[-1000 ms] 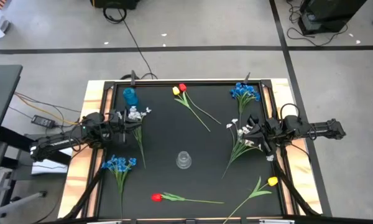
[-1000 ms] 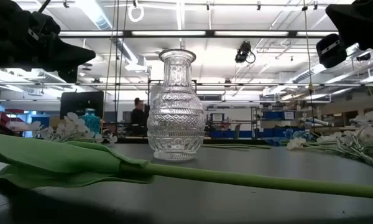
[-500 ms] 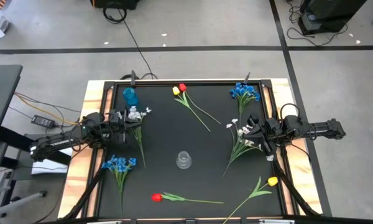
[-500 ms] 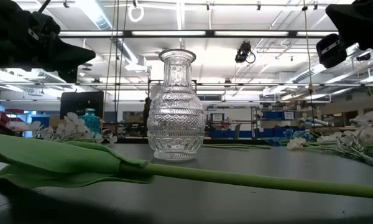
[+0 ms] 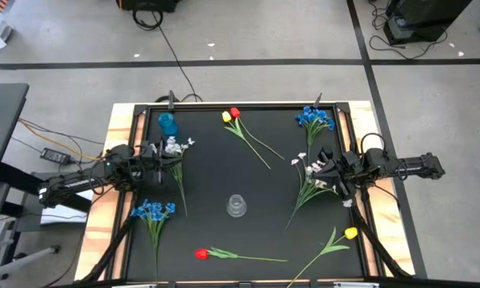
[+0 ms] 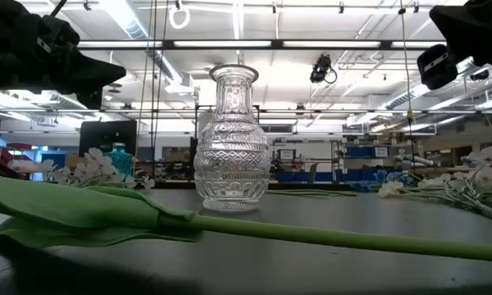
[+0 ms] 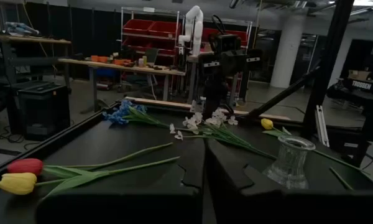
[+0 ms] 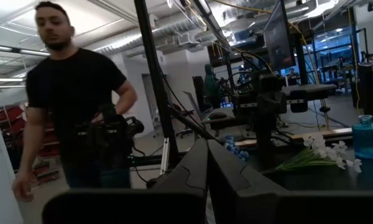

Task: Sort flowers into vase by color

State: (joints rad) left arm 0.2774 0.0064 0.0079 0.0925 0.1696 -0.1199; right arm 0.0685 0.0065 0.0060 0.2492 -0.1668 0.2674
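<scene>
The flowers are lying scattered across the black bench (image 5: 224, 172), all long green stems with coloured heads. A red tulip (image 5: 235, 113) and a yellow tulip (image 5: 226, 118) are lying side by side at the far edge, heads touching, their stems running toward the middle. One blue bunch (image 5: 314, 118) is sitting at the far right corner, another blue bunch (image 5: 152, 210) at the near left. A white sprig (image 5: 176, 146) is lying on the left just beside the left gripper (image 5: 162, 152), and a second white sprig (image 5: 314, 172) is lying on the right just beside the right gripper (image 5: 326, 168). A second red tulip (image 5: 201, 254) is resting along the near edge, and a second yellow tulip (image 5: 350, 234) is resting at the near right.

The clear glass vase (image 5: 237, 206) is standing upright near the middle of the bench, toward the near side — in the low view its cut-glass body is showing no stems inside. A small blue vase (image 5: 168, 122) is standing at the far left corner; I cannot tell whether it is holding anything.

Both grippers are hovering at the bench's sides — in each wrist view the two dark fingers are pressed together, pinching nothing. A person in a black shirt (image 8: 81, 112) is standing beyond the bench in the right wrist view.
</scene>
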